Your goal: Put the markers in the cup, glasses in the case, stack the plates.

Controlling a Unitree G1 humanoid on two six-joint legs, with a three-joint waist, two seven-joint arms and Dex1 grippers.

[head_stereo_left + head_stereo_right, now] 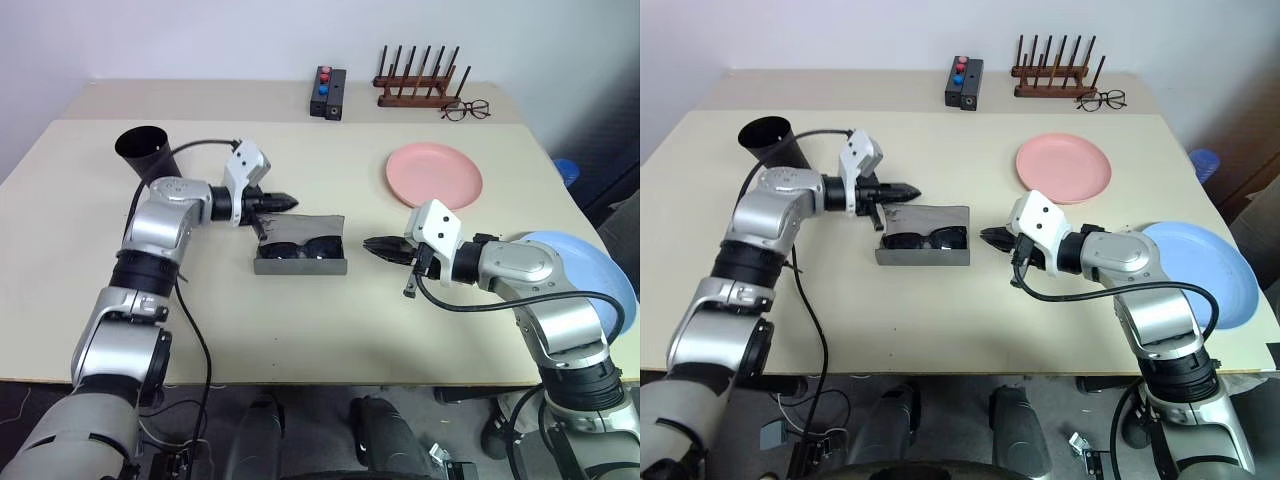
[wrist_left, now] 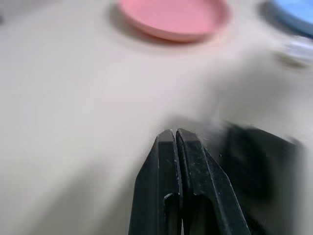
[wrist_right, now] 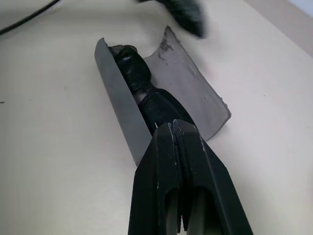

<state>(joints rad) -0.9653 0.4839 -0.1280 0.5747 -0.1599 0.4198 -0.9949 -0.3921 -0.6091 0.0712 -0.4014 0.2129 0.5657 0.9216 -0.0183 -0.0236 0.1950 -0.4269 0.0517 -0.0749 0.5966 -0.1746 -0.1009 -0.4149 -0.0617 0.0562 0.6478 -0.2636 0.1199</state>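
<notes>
The grey case (image 1: 300, 262) lies open mid-table with the black glasses (image 1: 300, 245) inside it, also seen as glasses (image 3: 146, 93) in the right wrist view. My left gripper (image 1: 289, 201) is shut and empty, hovering just above the case's raised lid at its left end. My right gripper (image 1: 368, 244) is shut and empty, a short way right of the case. The black cup (image 1: 145, 152) stands at the far left. The pink plate (image 1: 434, 174) lies at the right, the blue plate (image 1: 1200, 272) near the right edge. The markers are out of view.
A small black box with red and blue buttons (image 1: 327, 92), a wooden rack (image 1: 418, 80) and clear-lens eyeglasses (image 1: 465, 109) sit along the far edge. A black cable (image 1: 190, 330) hangs from my left arm.
</notes>
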